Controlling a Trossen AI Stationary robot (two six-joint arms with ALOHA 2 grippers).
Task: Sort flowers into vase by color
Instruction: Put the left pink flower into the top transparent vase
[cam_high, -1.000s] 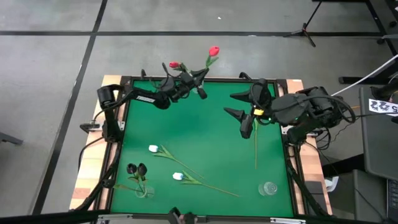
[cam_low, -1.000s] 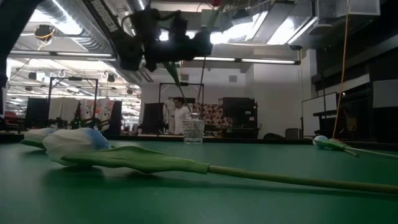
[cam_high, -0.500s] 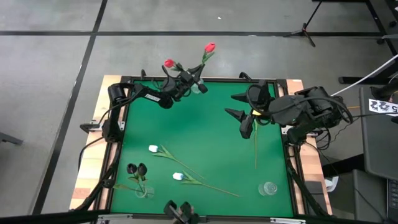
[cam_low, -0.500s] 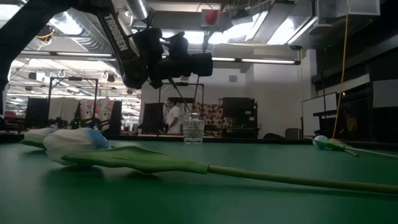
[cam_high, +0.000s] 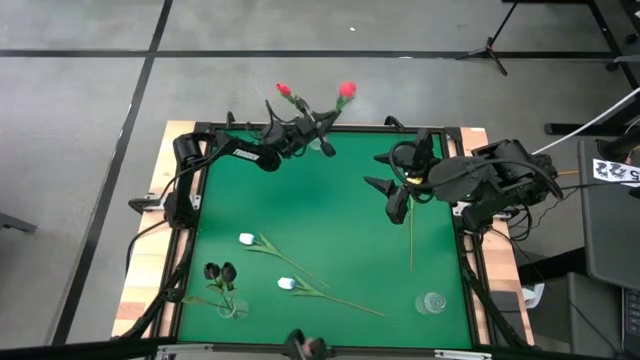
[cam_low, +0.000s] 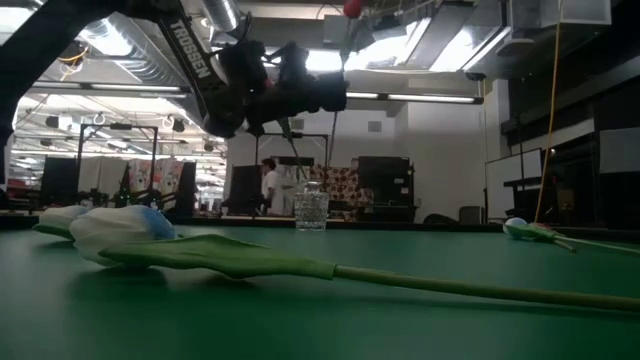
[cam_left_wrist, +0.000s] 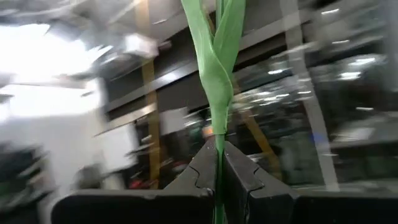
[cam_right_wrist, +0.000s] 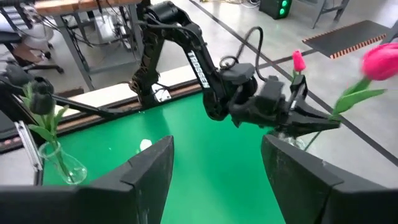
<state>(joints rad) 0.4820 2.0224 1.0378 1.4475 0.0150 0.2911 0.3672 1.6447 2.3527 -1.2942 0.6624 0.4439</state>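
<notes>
Above the far edge of the green counter (cam_high: 330, 200), the left pincer (cam_high: 318, 128) was clamped shut on the thin green stem of one red artificial tulip (cam_high: 345, 91); the right pincer (cam_high: 385, 180) hovered wide open, empty, near the counter's right side.

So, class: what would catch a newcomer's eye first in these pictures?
Probably the left gripper at the table's far edge, shut on the stem of one red flower held up in the air. Next, the dark flowers standing in a glass vase at the near left corner.
</notes>
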